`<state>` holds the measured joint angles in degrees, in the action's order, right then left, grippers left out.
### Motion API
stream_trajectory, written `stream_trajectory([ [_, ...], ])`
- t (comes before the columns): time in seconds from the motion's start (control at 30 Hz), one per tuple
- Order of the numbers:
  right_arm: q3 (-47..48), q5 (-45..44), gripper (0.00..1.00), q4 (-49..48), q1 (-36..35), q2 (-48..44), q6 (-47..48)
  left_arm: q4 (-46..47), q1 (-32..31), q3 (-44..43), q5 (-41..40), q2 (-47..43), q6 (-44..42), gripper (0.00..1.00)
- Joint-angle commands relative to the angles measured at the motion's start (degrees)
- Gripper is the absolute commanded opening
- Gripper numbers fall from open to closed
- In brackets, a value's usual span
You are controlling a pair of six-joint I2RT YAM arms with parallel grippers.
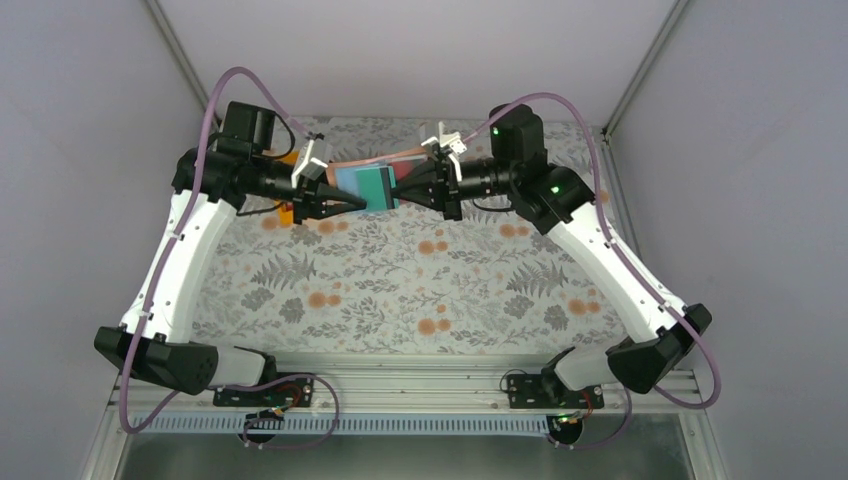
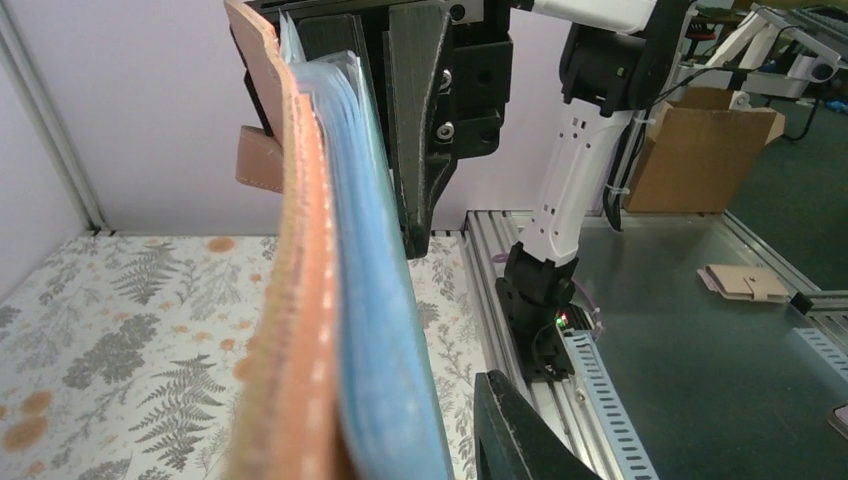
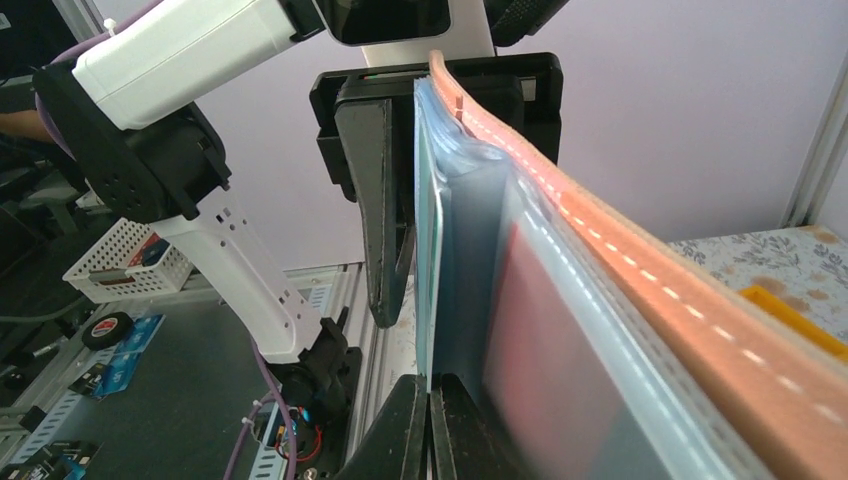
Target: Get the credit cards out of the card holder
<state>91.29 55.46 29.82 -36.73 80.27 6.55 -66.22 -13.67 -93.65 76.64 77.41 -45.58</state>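
The tan card holder [image 1: 368,160] is held open in the air over the back of the table, between both arms. My left gripper [image 1: 347,205] is shut on its left end. In the left wrist view the tan cover [image 2: 290,300] and blue lining [image 2: 380,330] fill the gap in my left gripper [image 2: 400,410]; only one finger [image 2: 520,435] shows. My right gripper [image 1: 414,190] is shut on the edge of the teal-green card [image 1: 365,187], which stands partly out of its pocket. In the right wrist view my right gripper [image 3: 430,388] pinches that card [image 3: 430,250]. A red card [image 3: 560,370] sits in a clear pocket beside it.
An orange tray [image 1: 285,211] lies on the flowered tablecloth [image 1: 400,280] under the left wrist and shows at the right of the right wrist view [image 3: 790,310]. Grey walls close in the left, right and back sides. A metal rail [image 1: 400,368] runs along the near edge.
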Motion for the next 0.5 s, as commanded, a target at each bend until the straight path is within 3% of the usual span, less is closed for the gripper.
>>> stream_trajectory([
  [0.0, 0.4, -1.5, 0.04, 2.1, 0.5, -2.5, 2.0, -1.7, 0.0, -0.9, 3.2, -0.4, -4.0, 0.21],
  [0.2, -0.3, -3.0, 0.04, 3.3, 1.6, -3.9, 2.9, -1.1, 0.1, -0.7, 3.2, -0.2, -3.1, 0.03],
  [0.47, -4.0, -6.7, 0.04, 6.0, 7.8, -7.4, 4.5, 2.3, 0.8, 2.6, 2.7, -0.2, 0.9, 0.02],
])
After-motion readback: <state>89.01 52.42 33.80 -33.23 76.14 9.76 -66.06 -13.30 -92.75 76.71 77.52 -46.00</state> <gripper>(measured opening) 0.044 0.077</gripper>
